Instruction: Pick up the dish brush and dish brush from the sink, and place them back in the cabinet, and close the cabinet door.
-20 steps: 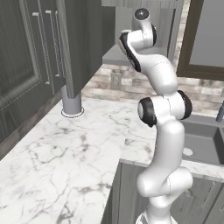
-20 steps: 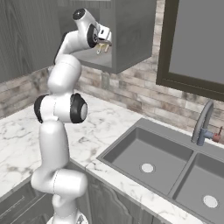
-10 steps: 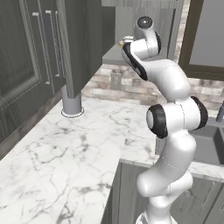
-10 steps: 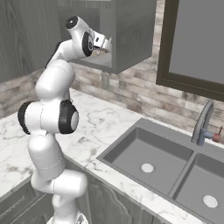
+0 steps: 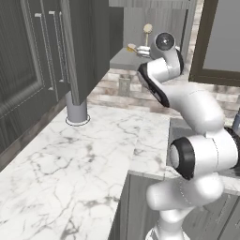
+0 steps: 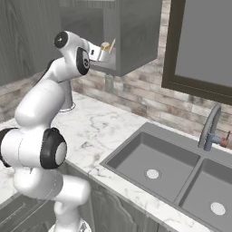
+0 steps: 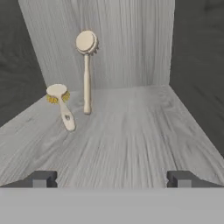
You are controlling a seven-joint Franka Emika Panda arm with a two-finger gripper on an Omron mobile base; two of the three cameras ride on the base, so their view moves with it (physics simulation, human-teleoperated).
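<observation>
Two round-headed wooden dish brushes [image 7: 86, 70] on wood-grain cabinet [image 7: 131, 140] shelf, tool [image 7: 111, 178] spread, empty

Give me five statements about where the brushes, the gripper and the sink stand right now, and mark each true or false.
1. Both cream-headed wooden dish brushes, the taller brush and the shorter brush, are on the grey wood-grain cabinet shelf. True.
2. The two-finger gripper is clamped on a brush. False: it is open, holding nothing.
3. The taller brush stands upright against the back wall. True.
4. A brush lies in the dark grey double-basin sink. False: the visible basin floors hold just white drain discs.
5. The two brushes lie crossed over each other. False: they are side by side, apart.
</observation>
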